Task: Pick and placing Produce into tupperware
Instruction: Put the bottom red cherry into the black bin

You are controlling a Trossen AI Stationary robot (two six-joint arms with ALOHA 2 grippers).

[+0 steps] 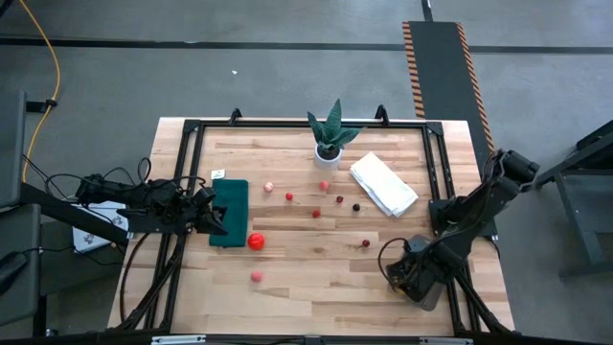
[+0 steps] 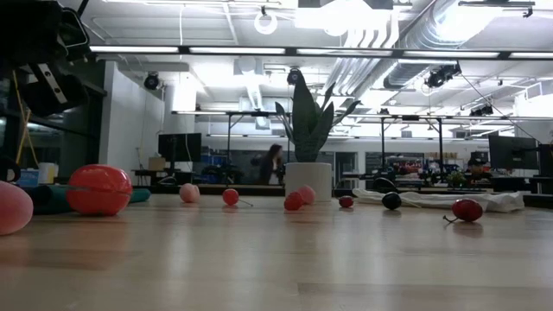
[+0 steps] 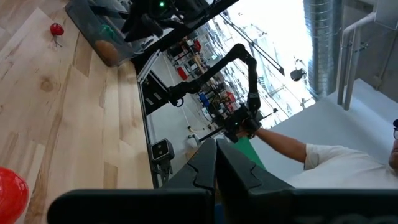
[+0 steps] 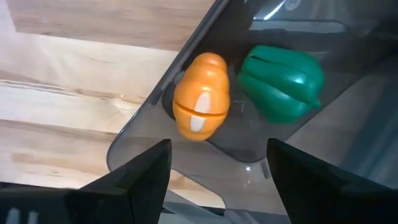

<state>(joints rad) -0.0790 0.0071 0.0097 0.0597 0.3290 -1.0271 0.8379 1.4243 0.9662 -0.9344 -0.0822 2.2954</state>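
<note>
The tupperware (image 4: 143, 127) sits at the table's near right corner (image 1: 427, 293) and holds an orange fruit (image 4: 200, 96) and a green pepper (image 4: 281, 82). My right gripper (image 4: 217, 180) hangs open just above it, fingers clear of both pieces. My left gripper (image 3: 216, 169) is shut and hovers over the dark green mat (image 1: 233, 196) at the table's left. A red tomato (image 1: 256, 241) lies beside the mat, a pink fruit (image 1: 257, 276) nearer the front. Several small red, pink and dark pieces (image 1: 316, 213) rest scattered mid-table.
A spiky plant in a white pot (image 1: 329, 144) stands at the far middle, with a folded white cloth (image 1: 383, 184) to its right. A black frame (image 1: 182, 172) borders the table. Bare wood lies near the front middle. A person in a white shirt (image 3: 329, 168) shows beyond the table.
</note>
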